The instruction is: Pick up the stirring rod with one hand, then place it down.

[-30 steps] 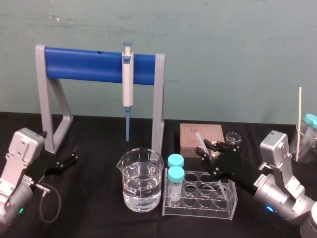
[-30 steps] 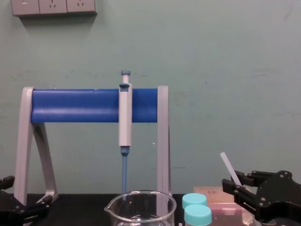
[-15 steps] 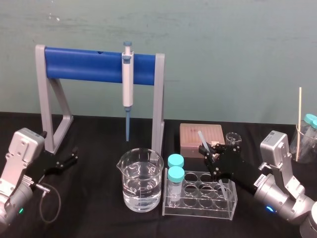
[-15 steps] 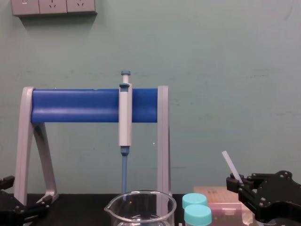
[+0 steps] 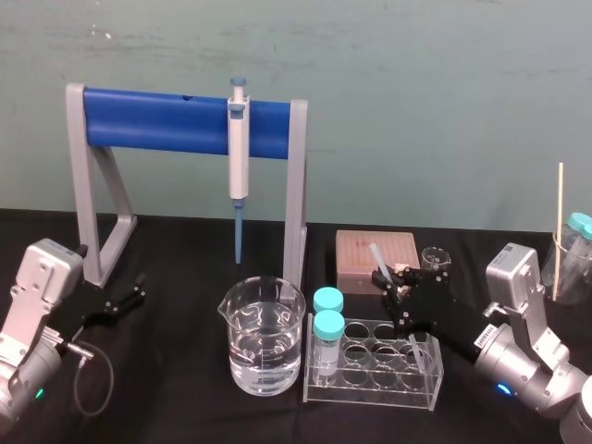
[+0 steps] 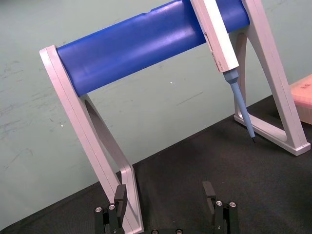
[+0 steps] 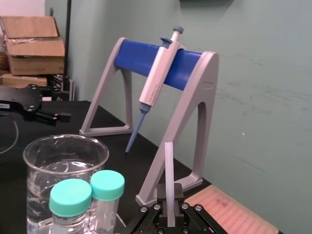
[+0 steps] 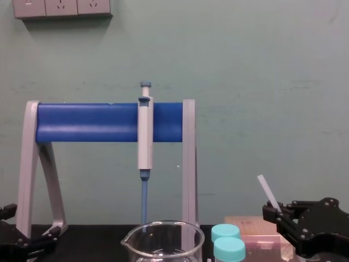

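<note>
The stirring rod (image 5: 376, 256) is a thin translucent-white stick, leaning with its top toward the left and its lower end down in the clear tube rack (image 5: 370, 375). My right gripper (image 5: 396, 285) is shut on it partway up. In the right wrist view the rod (image 7: 169, 170) rises from between the black fingers (image 7: 177, 191). In the chest view the rod (image 8: 266, 191) sticks up out of the right gripper (image 8: 274, 210) at the lower right. My left gripper (image 5: 125, 301) rests open near the stand's left foot, its fingers (image 6: 208, 190) apart around nothing.
A grey stand with a blue bar (image 5: 176, 120) carries a hanging pipette (image 5: 239, 157). A water beaker (image 5: 262, 338) and two teal-capped tubes (image 5: 327, 324) sit left of the rod. Behind are a tip box (image 5: 356, 264) and a small beaker (image 5: 435, 256). A tan stick (image 5: 559, 231) stands far right.
My right gripper's fingers have closed onto the stirring rod, and the rod now stands slightly straighter. The left arm has not moved.
</note>
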`<state>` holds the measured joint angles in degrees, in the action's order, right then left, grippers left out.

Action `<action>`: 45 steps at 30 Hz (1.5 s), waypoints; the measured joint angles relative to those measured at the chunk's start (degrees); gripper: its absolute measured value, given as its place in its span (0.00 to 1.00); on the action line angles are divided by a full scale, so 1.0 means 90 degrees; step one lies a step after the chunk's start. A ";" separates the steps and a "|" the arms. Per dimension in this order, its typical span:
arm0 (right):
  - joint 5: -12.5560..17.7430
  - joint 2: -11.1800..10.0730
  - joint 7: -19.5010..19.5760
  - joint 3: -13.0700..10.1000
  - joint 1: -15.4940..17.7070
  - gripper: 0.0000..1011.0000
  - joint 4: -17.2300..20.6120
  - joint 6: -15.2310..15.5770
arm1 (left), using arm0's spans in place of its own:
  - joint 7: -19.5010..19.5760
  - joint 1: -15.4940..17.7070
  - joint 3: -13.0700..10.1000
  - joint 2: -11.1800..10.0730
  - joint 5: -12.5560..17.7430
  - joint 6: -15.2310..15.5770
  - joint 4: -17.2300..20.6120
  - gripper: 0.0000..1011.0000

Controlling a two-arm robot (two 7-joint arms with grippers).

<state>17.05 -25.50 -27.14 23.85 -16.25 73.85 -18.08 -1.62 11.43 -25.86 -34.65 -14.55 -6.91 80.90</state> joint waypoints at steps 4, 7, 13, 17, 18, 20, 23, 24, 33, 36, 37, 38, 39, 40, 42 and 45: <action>-0.0039 0.0039 0.0077 -0.0095 0.0037 0.07 0.0058 0.0029 | 0.0000 0.0000 0.0000 0.0000 0.0000 0.0000 0.0000 0.99; -0.0042 0.0087 0.0134 -0.0225 0.0094 0.07 0.0158 0.0036 | 0.0000 0.0000 0.0000 0.0000 0.0000 0.0000 0.0000 0.99; -0.0009 0.0129 0.0154 -0.0415 0.0183 0.07 0.0348 0.0010 | 0.0000 0.0000 0.0000 0.0000 0.0000 0.0000 0.0000 0.99; 0.0066 0.0170 0.0148 -0.0592 0.0240 0.07 0.0510 -0.0051 | 0.0000 0.0000 0.0000 0.0000 0.0000 0.0000 0.0000 0.99; 0.0088 0.0181 0.0145 -0.0620 0.0248 0.07 0.0533 -0.0060 | 0.0000 0.0000 0.0000 0.0000 0.0000 0.0000 0.0000 0.99; 0.0133 0.0204 0.0120 -0.0680 0.0267 0.07 0.0585 -0.0088 | 0.0000 0.0000 0.0000 0.0000 0.0000 0.0000 0.0000 0.99; 0.0210 0.0251 0.0069 -0.0815 0.0300 0.07 0.0678 -0.0180 | 0.0000 0.0000 0.0000 0.0000 0.0000 0.0000 0.0000 0.99; 0.0218 0.0262 0.0064 -0.0840 0.0305 0.07 0.0692 -0.0197 | 0.0000 0.0000 0.0000 0.0000 0.0001 0.0000 0.0000 0.99; 0.0337 0.0395 -0.0059 -0.1080 0.0354 0.07 0.0721 -0.0434 | 0.0000 0.0000 0.0000 0.0000 0.0000 0.0000 0.0000 0.99; 0.0296 0.0475 -0.0035 -0.1191 0.0405 0.07 0.0705 -0.0635 | 0.0000 0.0000 0.0000 0.0000 0.0000 0.0000 0.0000 0.99; 0.0278 0.0494 -0.0024 -0.1213 0.0415 0.07 0.0696 -0.0697 | 0.0000 0.0000 0.0000 0.0000 0.0000 0.0000 0.0000 0.99; 0.0272 0.0513 -0.0019 -0.1238 0.0425 0.07 0.0683 -0.0758 | 0.0000 0.0000 0.0000 0.0000 0.0000 0.0000 0.0000 0.99; 0.0267 0.0554 -0.0013 -0.1298 0.0446 0.07 0.0655 -0.0880 | 0.0000 0.0000 0.0000 0.0000 0.0000 0.0000 0.0000 0.99; 0.0267 0.0573 -0.0013 -0.1323 0.0456 0.07 0.0639 -0.0934 | 0.0000 0.0000 0.0000 0.0000 0.0000 0.0000 0.0000 0.99; 0.0268 0.0628 -0.0014 -0.1392 0.0477 0.07 0.0596 -0.1081 | 0.0000 0.0000 0.0000 0.0000 0.0000 0.0000 0.0000 0.99; 0.0256 0.0685 -0.0008 -0.1457 0.0502 0.07 0.0567 -0.1207 | 0.0000 0.0000 0.0000 0.0000 0.0000 0.0000 0.0000 0.99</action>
<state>19.35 -19.33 -27.21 10.73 -11.74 78.95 -28.94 -1.62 11.43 -25.86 -34.65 -14.55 -6.90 80.90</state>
